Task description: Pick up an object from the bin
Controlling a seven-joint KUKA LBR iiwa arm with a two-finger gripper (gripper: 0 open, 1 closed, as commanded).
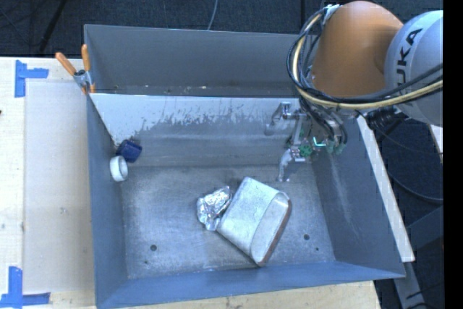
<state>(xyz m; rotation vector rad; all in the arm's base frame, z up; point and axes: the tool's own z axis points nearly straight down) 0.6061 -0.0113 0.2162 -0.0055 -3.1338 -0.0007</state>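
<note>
Two fingers (286, 164) spread apart, nothing between; we see gripper (283, 141) near back wall of bin (181, 61), just above pale grey box (253, 219) mid-floor; foil wad (213, 208) touches its left; blue cap (130, 150), white ring (119, 168) far left.

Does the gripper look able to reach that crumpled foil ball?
Probably yes: the gripper hangs nearby, and the foil ball lies uncovered from above, though the pale tub lies against it on the gripper's side.

Matt, scuffed metal bin (217, 94) — crinkled shiny foil wad (213, 207), smooth pale container (253, 221).
</note>
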